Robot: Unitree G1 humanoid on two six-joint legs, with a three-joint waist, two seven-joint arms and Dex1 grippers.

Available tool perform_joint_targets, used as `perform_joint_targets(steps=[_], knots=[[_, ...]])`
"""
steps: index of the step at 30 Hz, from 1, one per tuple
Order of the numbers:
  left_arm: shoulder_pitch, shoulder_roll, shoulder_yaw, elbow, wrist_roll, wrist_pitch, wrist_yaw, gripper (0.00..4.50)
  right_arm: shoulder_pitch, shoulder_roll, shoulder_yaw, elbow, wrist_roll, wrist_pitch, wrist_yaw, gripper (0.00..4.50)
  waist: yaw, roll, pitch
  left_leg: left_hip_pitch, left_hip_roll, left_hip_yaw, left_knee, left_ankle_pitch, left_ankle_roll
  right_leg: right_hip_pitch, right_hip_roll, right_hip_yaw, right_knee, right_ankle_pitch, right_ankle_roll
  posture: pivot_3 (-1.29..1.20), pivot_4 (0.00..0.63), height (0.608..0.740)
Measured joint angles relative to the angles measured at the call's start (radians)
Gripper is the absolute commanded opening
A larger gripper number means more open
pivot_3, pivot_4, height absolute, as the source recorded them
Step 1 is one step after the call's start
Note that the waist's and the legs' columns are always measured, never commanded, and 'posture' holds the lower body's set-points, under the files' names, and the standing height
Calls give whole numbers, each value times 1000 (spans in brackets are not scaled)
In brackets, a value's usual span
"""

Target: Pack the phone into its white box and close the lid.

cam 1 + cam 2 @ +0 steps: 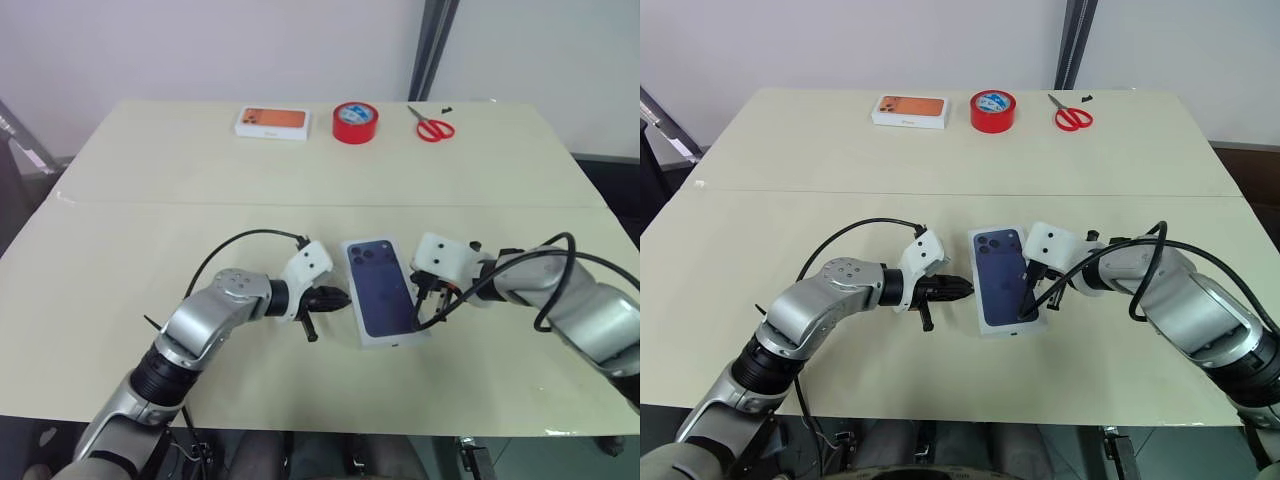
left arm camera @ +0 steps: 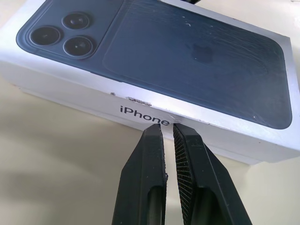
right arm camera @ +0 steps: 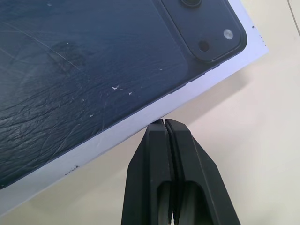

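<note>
The lid (image 1: 381, 292) sat on the white box (image 2: 234, 151), so packing looked done. My left gripper (image 1: 340, 297) at nine o'clock and right gripper (image 1: 417, 318) at three pressed its sides, both clenched empty.

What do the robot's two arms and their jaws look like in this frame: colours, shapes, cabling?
Both arms are silver-grey metal with rounded joint housings and black ribbed sections near the elbow. Each wrist carries a white boxy block, with a loose black cable looping from it back to the forearm. The left gripper and right gripper each end in two slim, tapering black jaws with finely ridged inner faces.
</note>
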Motion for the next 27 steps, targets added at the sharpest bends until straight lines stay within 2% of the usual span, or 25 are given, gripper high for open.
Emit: perform_joint_targets(steps=[11,15,18,23,27], knots=[[2,15,-1,-1,0,-7,-7,438,33,19,-14,9,-35,-6,26,48,-1,0,0,0,0,0,0,0,0,0,0,0,0,0,0,0,150,740],[25,49,11,-5,-5,-21,-22,438,62,0,-76,9,-32,-44,66,48,-1,0,0,0,0,0,0,0,0,0,0,0,0,0,0,0,150,740],[28,51,71,0,-30,-21,-24,438,90,-21,-165,25,-4,-70,108,48,1,0,0,0,0,0,0,0,0,0,0,0,0,0,0,0,150,740],[-114,-71,149,99,-47,-18,43,438,171,-20,-337,-1,128,-92,210,48,14,0,0,0,0,0,2,0,0,3,0,-1,-1,0,0,0,150,740],[-208,-130,79,205,19,-47,80,438,245,-19,-372,-84,212,-71,246,48,19,0,0,2,0,0,1,0,1,3,1,0,-1,0,0,0,150,740]])
